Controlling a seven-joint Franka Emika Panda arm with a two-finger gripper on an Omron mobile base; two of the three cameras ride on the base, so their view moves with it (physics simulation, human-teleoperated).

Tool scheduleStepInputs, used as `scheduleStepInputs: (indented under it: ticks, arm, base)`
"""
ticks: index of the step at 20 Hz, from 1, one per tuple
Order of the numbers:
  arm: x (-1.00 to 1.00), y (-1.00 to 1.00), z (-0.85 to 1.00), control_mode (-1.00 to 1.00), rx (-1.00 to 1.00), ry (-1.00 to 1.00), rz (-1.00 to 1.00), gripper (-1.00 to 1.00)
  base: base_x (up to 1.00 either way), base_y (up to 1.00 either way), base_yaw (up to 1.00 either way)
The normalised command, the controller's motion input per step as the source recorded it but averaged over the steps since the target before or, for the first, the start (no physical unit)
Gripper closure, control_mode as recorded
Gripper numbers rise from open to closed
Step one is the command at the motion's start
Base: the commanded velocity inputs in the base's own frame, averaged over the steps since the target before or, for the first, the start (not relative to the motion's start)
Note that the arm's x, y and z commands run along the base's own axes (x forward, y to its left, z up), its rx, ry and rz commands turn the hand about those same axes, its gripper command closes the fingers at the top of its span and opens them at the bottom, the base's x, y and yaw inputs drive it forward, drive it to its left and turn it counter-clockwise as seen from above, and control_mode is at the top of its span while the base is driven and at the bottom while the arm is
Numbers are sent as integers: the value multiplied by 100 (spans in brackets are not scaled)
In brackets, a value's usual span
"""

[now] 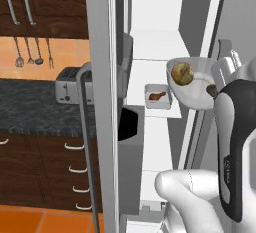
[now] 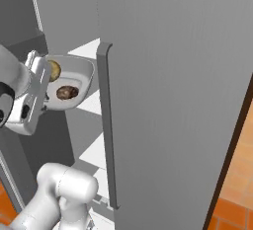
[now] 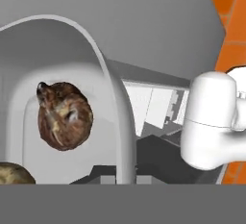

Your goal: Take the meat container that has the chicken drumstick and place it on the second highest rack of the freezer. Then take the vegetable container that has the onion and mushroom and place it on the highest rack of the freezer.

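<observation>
the gripper is clamped shut on the vegetable container rim; carried one-sided, it could tilt and roll the onion and mushroom out before reaching the highest rack

To my left, dark wood cabinets stand under a speckled black counter; orange tiled floor lies below.

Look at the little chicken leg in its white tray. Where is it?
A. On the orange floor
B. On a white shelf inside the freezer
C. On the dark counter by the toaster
B. The chicken drumstick lies in its small white tray, which sits on a white shelf inside the open freezer.
</observation>
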Motion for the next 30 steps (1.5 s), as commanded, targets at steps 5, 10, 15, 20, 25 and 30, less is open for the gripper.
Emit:
scheduleStepInputs:
  ticks: [5, 10, 15, 20, 25, 30]
  arm:
    - [82, 2, 10, -100, 0, -14, 0, 100]
    - [71, 4, 2, -100, 0, -9, 0, 100]
    - [-24, 0, 13, -100, 0, -10, 0, 100]
    - [-12, 0, 29, -100, 0, -7, 1, 100]
    - [11, 0, 37, -100, 0, -5, 5, 100]
    - [62, 0, 10, -100, 0, 7, 1, 100]
  base:
    - [0, 0, 0]
    - [0, 0, 0]
    - [0, 0, 0]
    - [0, 0, 0]
    - [0, 0, 0]
    - [0, 0, 0]
